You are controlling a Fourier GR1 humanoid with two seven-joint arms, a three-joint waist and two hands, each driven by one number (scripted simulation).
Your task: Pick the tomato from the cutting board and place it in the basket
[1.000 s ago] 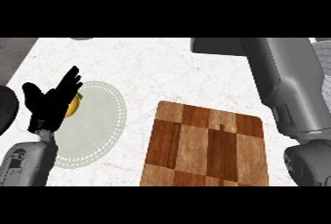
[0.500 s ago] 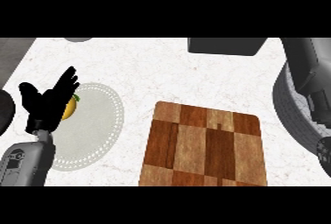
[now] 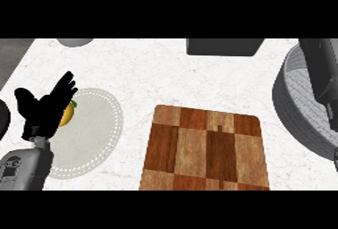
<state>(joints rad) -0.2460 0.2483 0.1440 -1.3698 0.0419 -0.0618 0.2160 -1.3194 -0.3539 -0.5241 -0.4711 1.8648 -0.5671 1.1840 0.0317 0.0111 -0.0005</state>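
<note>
The wooden cutting board (image 3: 208,150) lies at the lower middle of the counter, and no tomato shows on it or anywhere else. A grey basket (image 3: 298,112) stands at the right edge, partly cut off. My right forearm (image 3: 323,67) reaches in over the basket from the upper right; its hand is out of view. At the left edge my left hand (image 3: 45,109) rests open, fingers up. It partly hides an orange-yellow fruit (image 3: 66,114) on a white plate (image 3: 92,132).
A dark grey box-like object (image 3: 221,46) sits at the counter's far edge, and a grey rounded object (image 3: 74,41) shows at the far left. A dark shape (image 3: 2,120) is cut off at the left edge.
My right forearm has swung to the right and further out of the picture, uncovering the grey basket at the right edge. The left hand, the plate and the board stay where they were.
</note>
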